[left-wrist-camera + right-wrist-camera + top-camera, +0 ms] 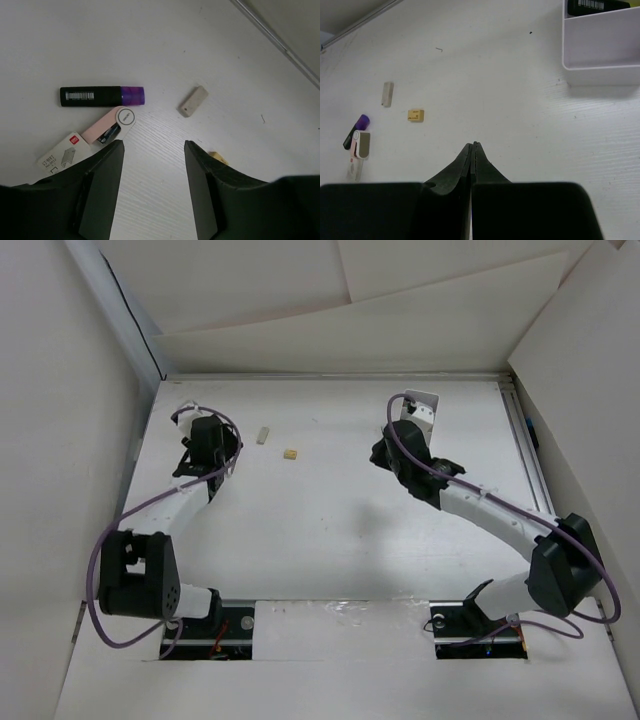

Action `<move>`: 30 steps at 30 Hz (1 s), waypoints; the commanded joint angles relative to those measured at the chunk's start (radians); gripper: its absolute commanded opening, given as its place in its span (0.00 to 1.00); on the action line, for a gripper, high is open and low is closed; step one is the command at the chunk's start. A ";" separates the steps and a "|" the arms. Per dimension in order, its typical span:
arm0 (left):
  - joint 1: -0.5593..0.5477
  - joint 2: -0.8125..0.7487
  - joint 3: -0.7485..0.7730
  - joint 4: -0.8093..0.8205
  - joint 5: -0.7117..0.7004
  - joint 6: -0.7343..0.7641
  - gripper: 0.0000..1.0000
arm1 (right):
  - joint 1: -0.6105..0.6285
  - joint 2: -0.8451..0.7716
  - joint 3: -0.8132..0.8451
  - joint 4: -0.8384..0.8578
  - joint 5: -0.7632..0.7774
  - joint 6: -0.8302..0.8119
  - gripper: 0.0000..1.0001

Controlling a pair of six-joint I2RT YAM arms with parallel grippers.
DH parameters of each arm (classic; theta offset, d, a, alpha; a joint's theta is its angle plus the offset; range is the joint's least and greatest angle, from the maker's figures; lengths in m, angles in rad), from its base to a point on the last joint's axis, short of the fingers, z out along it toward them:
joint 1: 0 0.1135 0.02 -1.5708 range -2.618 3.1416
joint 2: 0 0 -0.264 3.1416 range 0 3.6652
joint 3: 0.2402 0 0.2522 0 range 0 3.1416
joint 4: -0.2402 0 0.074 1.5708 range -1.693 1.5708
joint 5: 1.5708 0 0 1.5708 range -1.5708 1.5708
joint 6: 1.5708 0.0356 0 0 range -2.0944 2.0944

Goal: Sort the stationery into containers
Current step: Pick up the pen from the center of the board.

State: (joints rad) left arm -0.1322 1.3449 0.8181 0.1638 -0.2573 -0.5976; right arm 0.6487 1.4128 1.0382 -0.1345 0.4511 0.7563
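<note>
2 arms reach from their bases at the near edge of a white table [330, 540]. The left gripper [153, 145] hangs low over the surface with its fingers spread wide and nothing between them. The right gripper [473, 146] has its fingers pressed together and holds nothing. Just beyond the left gripper's tips lies a small white printed packet [62, 155], touching a pink-and-white dispenser [107, 127]. Past these a purple highlighter [102, 95] with a black barcoded body lies flat on the table, right by the dispenser's round end; whether the 2 touch cannot be told. To their right, apart, lies a beige eraser [193, 101], and a tan block [415, 115] sits near it, closer to the table's middle. The white box [600, 45] stands toward the far right, just beyond the right gripper in the overhead view and well apart from the loose pieces. A black barcoded item [595, 5] lies in the compartment behind its nearest one.
</note>
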 commanded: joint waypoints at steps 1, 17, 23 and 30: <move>0.032 0.063 0.090 -0.067 0.027 -0.022 0.48 | 0.006 -0.011 -0.003 0.062 -0.017 -0.002 0.00; 0.161 0.428 0.407 -0.315 0.037 0.123 0.34 | 0.006 0.009 -0.003 0.072 -0.035 -0.002 0.00; 0.161 0.490 0.521 -0.412 -0.013 0.226 0.34 | 0.006 0.018 -0.003 0.072 -0.035 -0.002 0.00; 0.161 0.611 0.644 -0.534 -0.014 0.357 0.44 | 0.006 0.018 -0.003 0.072 -0.035 -0.002 0.00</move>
State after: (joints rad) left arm 0.0280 1.9511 1.4284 -0.2745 -0.2474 -0.3214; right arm 0.6491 1.4296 1.0321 -0.1032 0.4175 0.7563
